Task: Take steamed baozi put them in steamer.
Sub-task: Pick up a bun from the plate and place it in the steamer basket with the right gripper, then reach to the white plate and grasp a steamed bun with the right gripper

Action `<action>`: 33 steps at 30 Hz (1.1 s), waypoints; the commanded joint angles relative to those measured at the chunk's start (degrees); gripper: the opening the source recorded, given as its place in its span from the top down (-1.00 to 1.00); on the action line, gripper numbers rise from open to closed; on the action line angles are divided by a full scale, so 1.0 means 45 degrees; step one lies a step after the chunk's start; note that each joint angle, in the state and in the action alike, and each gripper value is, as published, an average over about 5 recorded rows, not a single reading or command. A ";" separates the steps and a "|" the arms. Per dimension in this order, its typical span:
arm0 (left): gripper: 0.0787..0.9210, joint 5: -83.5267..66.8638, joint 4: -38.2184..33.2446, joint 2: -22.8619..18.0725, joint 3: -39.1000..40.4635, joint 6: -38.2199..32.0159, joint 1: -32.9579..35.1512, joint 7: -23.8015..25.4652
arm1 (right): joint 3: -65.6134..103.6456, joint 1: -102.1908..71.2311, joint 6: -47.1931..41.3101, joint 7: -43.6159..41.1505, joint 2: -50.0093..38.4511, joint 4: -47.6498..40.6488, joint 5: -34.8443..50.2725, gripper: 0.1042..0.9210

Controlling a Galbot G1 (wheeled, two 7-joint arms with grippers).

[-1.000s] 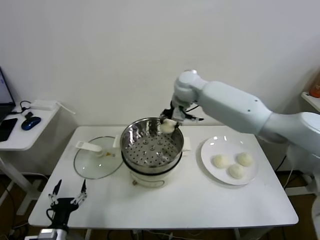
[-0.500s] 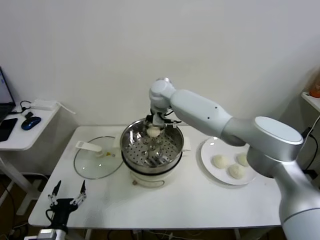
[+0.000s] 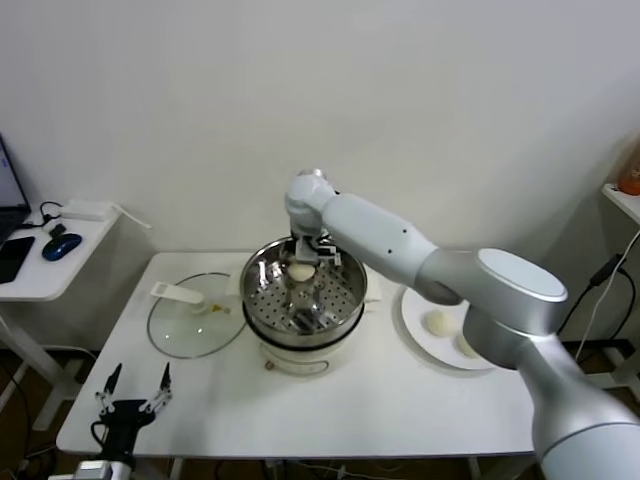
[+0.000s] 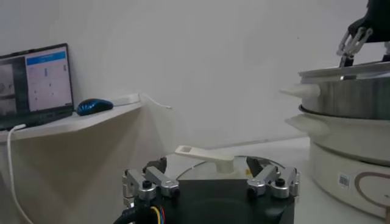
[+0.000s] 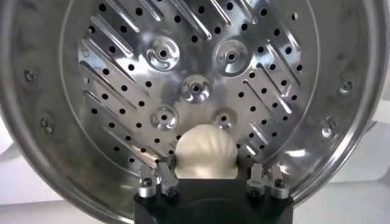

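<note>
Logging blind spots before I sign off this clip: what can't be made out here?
- Head view: the right end effector over the steamer is too small to show its grip on the bun.
- Right wrist view: part of the tray is hidden behind the bun.
- Head view: the right arm covers part of the plate; only two buns there show.

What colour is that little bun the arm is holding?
Cream-white; the baozi shows best in the right wrist view, on the steamer tray.

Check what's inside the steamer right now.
Inside the steamer: a perforated tray with one baozi resting on it, still between the right gripper's fingers. Tray beneath that bun is hidden.
</note>
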 commanded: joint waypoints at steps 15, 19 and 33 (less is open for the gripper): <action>-0.77 -0.0186 -0.0053 -0.0029 -0.0063 -0.0025 0.0138 -0.0006 | 0.0206 0.0482 0.0580 -0.0533 -0.0311 0.0304 0.0591 -0.76; -0.77 -0.0195 -0.0122 -0.0027 -0.0070 -0.0016 0.0167 -0.0004 | -0.1298 0.1951 -0.0559 -0.1419 -0.1631 0.1732 0.4306 -0.76; -0.77 -0.0157 -0.0529 -0.0101 0.0027 0.0149 -0.0054 -0.0002 | -0.5416 0.5240 -0.7596 -0.1742 -0.7329 0.4154 1.4666 -0.76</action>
